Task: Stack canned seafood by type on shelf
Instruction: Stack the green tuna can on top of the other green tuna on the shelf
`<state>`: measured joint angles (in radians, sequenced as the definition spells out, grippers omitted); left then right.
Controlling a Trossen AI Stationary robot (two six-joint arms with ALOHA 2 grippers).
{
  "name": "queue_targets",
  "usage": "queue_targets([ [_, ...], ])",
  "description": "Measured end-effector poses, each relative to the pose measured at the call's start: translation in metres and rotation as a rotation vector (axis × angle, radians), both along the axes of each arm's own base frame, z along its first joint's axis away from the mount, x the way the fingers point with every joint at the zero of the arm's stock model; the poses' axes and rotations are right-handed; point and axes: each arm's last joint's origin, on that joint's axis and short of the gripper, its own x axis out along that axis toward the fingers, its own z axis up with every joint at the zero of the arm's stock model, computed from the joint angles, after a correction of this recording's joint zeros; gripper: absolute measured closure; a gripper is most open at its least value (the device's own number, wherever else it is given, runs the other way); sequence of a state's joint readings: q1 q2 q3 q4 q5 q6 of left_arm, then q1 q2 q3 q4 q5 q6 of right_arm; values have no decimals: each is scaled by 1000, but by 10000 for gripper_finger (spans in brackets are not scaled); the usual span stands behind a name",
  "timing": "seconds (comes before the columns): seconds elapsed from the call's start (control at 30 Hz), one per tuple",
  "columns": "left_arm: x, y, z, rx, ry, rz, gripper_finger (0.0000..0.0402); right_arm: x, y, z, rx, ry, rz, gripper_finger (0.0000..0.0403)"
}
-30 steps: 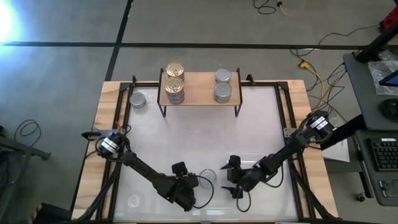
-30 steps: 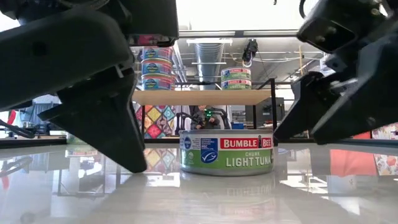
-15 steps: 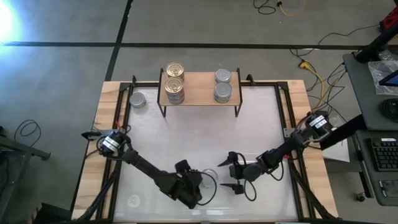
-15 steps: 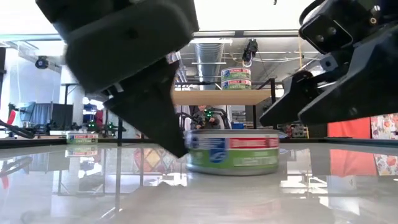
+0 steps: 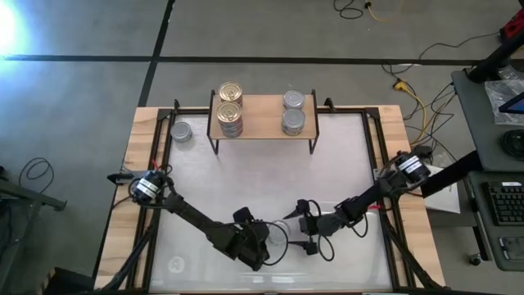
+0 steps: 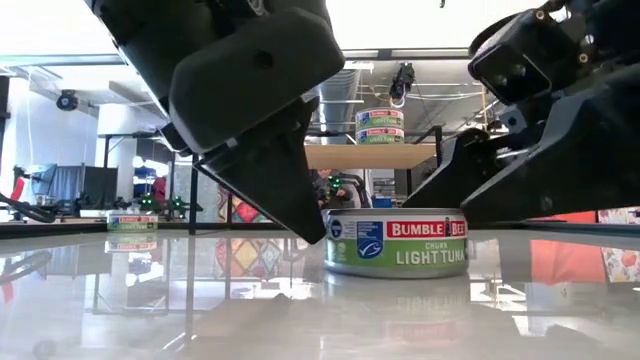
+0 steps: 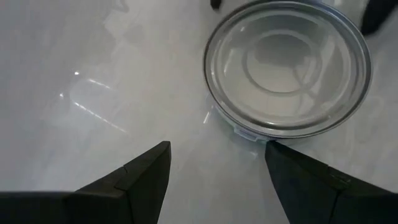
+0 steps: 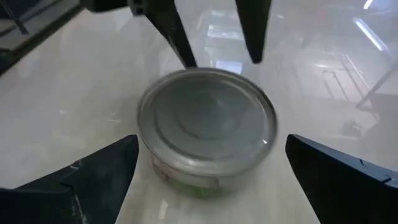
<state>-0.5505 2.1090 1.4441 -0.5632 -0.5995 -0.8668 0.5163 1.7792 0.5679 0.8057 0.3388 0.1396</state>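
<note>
While both arms reach low over the near part of the white table (image 5: pixel 246 176), a single silver-lidded tuna can (image 6: pixel 397 242) stands upright on the tabletop between them, around six o'clock from the table's middle in the high view. Its green and blue label reads "Bumble Bee chunk light tuna" in the low view.

From the nine o'clock side, the left gripper (image 5: pixel 264 240) points at the can with its fingers spread apart and gripping nothing. In the left wrist view the right dark fingertip stands just short of the can's rim, the left one well off to the left, with bare table between them. The low view shows a fingertip just beside the label's blue end; contact cannot be told.

From the three o'clock side, the right gripper (image 5: pixel 300 228) faces the can, its fingers also wide apart and empty. The right wrist view shows the can's plain grey lid centred between the two fingers (image 8: pixel 99 171), close to both, with the left arm's finger tips beyond it.

At twelve o'clock on the table stands the shelf (image 5: pixel 264 115), a light wooden board on thin black legs. On its nine o'clock end are the gold-lidded tins (image 5: pixel 231 105), stacked in two spots one behind the other. On its three o'clock end are the silver-lidded tins (image 5: pixel 293 112), likewise in two spots. One more silver-lidded tin (image 5: pixel 182 132) sits on the table just beside the shelf at its nine o'clock side.
</note>
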Motion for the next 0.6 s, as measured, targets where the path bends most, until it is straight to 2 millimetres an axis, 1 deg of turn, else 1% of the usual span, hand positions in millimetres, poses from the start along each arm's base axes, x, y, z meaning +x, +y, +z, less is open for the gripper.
queue_targets([
  [0.13, 1, 1, 1, 19, -21, 11, 155, 4, 2, -13, 7, -31, 4, 3],
  [0.23, 3, 2, 1, 18, -30, 14, 155, 9, 5, -18, 4, -30, 1, 3],
  [0.6, 3, 3, 2, 24, -20, -5, 155, 29, 15, -27, -5, -41, -10, 2],
])
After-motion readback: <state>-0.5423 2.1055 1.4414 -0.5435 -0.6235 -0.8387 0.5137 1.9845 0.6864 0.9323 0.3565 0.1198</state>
